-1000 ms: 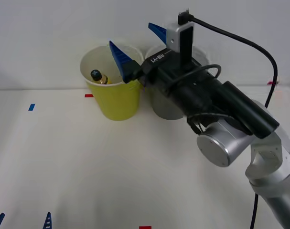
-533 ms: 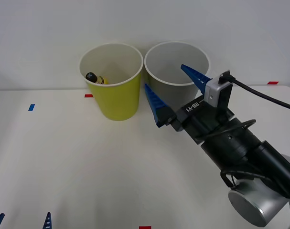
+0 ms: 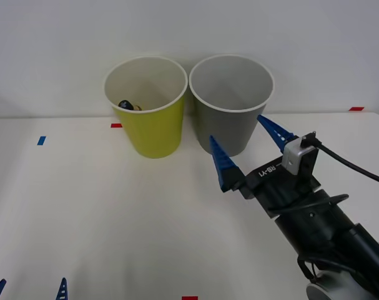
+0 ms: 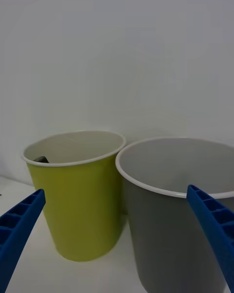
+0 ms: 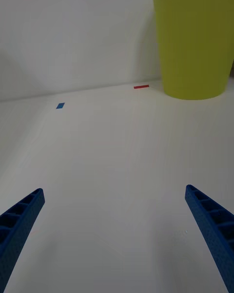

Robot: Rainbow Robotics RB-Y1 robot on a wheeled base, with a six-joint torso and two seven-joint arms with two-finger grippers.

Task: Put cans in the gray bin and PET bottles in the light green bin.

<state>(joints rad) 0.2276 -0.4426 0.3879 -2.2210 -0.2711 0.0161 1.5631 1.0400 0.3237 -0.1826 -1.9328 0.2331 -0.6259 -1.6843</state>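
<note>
Two bins stand side by side at the back of the white worktop point(image 3: 114, 219), almost touching. The green bin point(image 3: 150, 122) is on the left and the gray bin point(image 3: 231, 119) is on the right. The bottle point(image 3: 128, 104) lies down inside the green bin, against its left wall, and you can just see its dark cap.

The right tool point(image 3: 246, 147) hangs in front of the gray bin, higher than its rim. Its two blue fingers are spread wide and hold nothing. The bottle is well away from it, to the left and behind the green wall. From the right wrist, both bins show between the fingers, with a dark bit of the bottle at the green rim.

The left tool point(image 3: 30, 289) waits low at the near left edge, wide apart and holding nothing.

A plain white wall point(image 3: 52, 50) stands behind the bins. Small bits of red tape point(image 3: 116, 125) and blue tape point(image 3: 41, 140) are stuck on the worktop.
</note>
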